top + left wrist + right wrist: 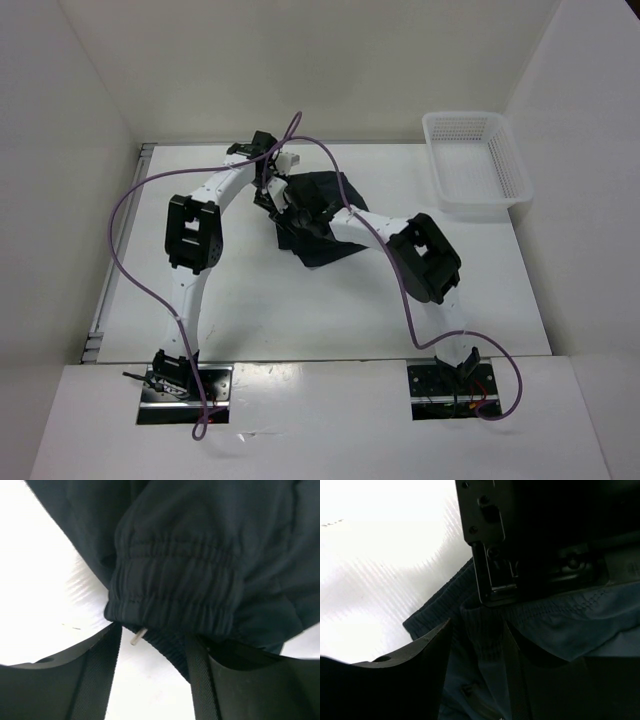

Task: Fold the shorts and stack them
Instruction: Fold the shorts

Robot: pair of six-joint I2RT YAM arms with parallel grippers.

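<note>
1. The black thin-fabric shorts (325, 225) lie in a bunched heap on the white worktop (250, 300). They sit directly under and between the two end effectors, not yet folded flat.
2. The left end effector (155, 640) has its fingers on either side of the gathered elastic waistband. A strip of worktop shows through the gap beside the cloth, so it cannot be told whether the fingers are pressing on it.
3. The right end effector (479, 635) is closing on a fold of the shorts, with the fabric filling the space between its fingers.
4. Collision is a risk. In the right wrist view, the left end effector's metal body sits just above the right fingers, so a careless pull could knock the two together.
5. Slipping is a risk. The cloth is thin and slick-looking, and a hold on only part of the waistband could let it slide out and drop back into a heap.
6. Snagging is a risk. The small pale drawstring tip (139, 636) hangs just beside the left fingers and could catch.
7. Pulling the two holds in different directions could twist the shorts instead of spreading them.
8. The white plastic mesh basket (470, 160) stands well apart, to the far right of both end effectors, and seems to hold nothing.
</note>
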